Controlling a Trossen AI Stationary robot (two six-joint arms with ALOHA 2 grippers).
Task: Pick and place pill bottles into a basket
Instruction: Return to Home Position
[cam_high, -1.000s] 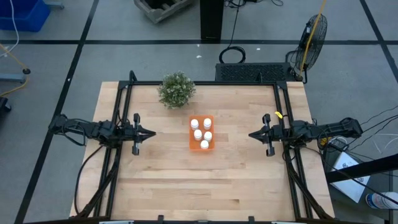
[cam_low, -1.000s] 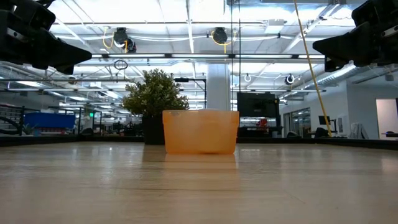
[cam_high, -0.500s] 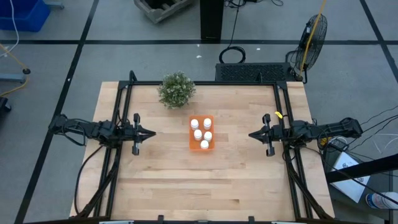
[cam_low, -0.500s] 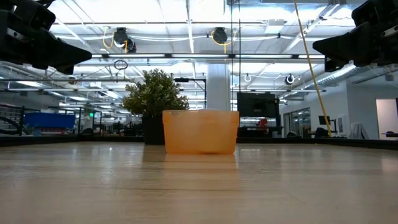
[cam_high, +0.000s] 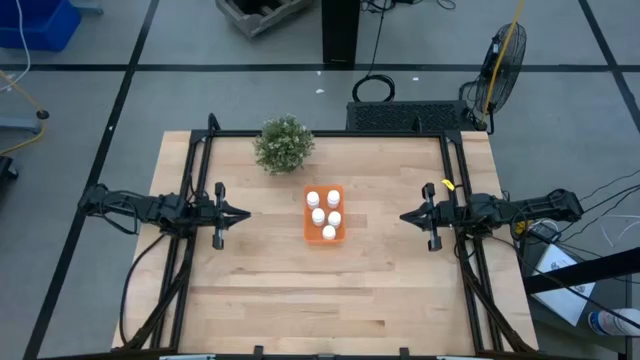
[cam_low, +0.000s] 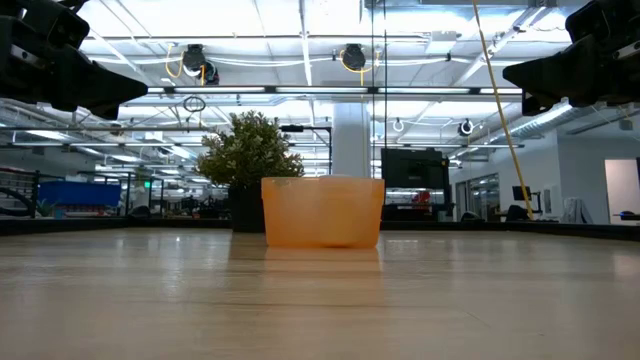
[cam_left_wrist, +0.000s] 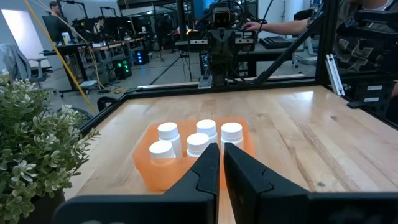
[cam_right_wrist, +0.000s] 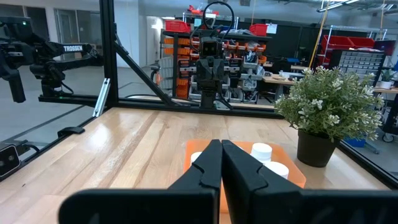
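The orange basket (cam_high: 324, 214) stands at the table's middle with several white pill bottles (cam_high: 319, 216) upright inside it; they also show in the left wrist view (cam_left_wrist: 198, 140) and the right wrist view (cam_right_wrist: 262, 152). My left gripper (cam_high: 246, 213) hovers left of the basket, shut and empty. My right gripper (cam_high: 403, 217) hovers right of it, shut and empty.
A green potted plant (cam_high: 284, 144) stands at the far side, left of the basket's far end. Black frame rails (cam_high: 196, 230) run along the table's left and right sides. Bare wood lies near the front edge (cam_high: 320, 300).
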